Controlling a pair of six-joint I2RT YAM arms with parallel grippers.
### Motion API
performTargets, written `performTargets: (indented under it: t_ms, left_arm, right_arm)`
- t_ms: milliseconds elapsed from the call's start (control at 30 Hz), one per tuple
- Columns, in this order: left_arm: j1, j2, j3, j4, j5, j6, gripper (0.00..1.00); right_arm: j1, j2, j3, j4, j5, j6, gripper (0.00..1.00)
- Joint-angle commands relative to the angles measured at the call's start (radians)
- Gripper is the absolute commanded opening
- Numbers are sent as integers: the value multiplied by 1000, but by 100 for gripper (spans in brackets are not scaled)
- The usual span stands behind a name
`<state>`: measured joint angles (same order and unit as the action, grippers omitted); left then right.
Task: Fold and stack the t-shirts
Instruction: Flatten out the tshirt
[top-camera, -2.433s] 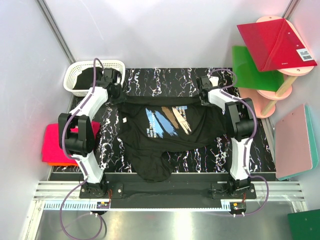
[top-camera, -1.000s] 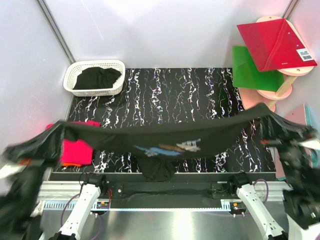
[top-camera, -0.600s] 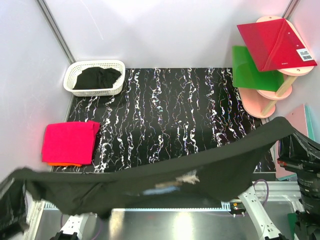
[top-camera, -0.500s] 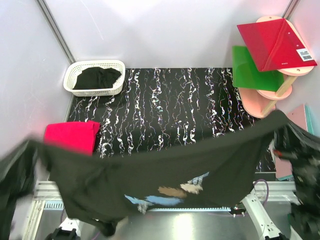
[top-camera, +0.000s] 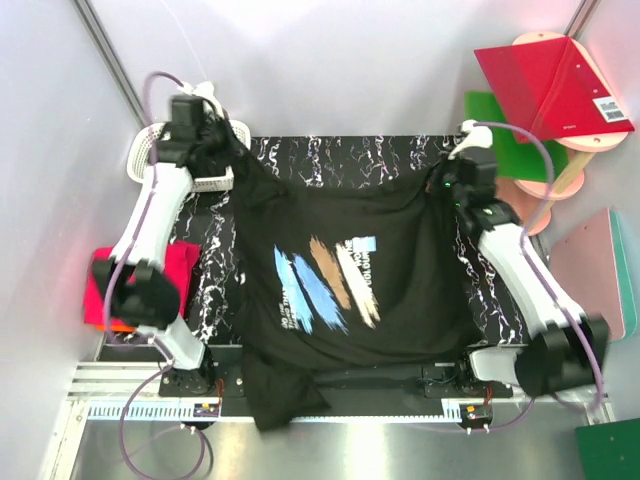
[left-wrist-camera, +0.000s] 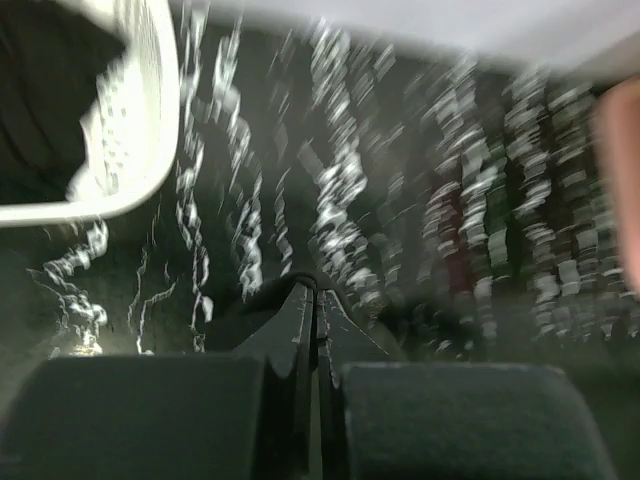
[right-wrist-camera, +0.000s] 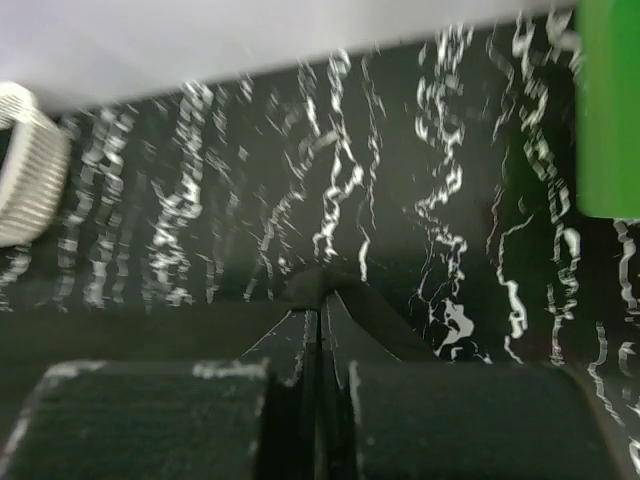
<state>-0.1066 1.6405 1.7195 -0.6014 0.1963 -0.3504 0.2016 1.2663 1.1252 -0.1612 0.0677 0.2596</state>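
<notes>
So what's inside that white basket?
Something dark lies in the basket, too blurred to identify. From above, the left arm and the t-shirt cover most of it.

The desk (top-camera: 340, 160) is black with white marbled veins. At its far left corner sits a white lattice basket (left-wrist-camera: 130, 130). Off the far right corner a red board (top-camera: 545, 85) rests tilted on a pink tiered stand (top-camera: 515, 210), with a green board (top-camera: 495, 125) just beside it. A teal-edged pink board (top-camera: 590, 280) lies along the right side.
</notes>
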Motion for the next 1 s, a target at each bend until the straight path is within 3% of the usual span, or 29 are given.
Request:
performTargets:
  t_ms: [0,167,333,700,733,767,800,833,967]
  left_arm:
    - [-27,181,75,49,-55,10,0]
    - [-38,436,175,60,-78,-2,0]
    - [-42,515,206,83,-89,-9,0]
    - [-42,429,215,107,-152,24,0]
    - [-42,433,225,104,-137,34,36]
    - [-42,456,241,92,-132,45,65]
    - [-42,470,279,47,-135,41,88]
    - [-44,475,279,37,-124,33,99]
    - [-61,372,106,96,-156,21,99]
  right_arm:
    - [-5,178,65,138,32,20,0]
    - [-5,490,171,140,73,36,0]
    - [-7,648,291,129,76,55,0]
    - [-13,650,312,123,181,33,0]
    - [-14,650,312,123,173,30,0]
    - [-13,650,315,123,164,27,0]
    - [-13,651,315,123,158,29,0]
    - [-13,648,315,123,143,35,0]
    - [-14,639,289,126,130,44,0]
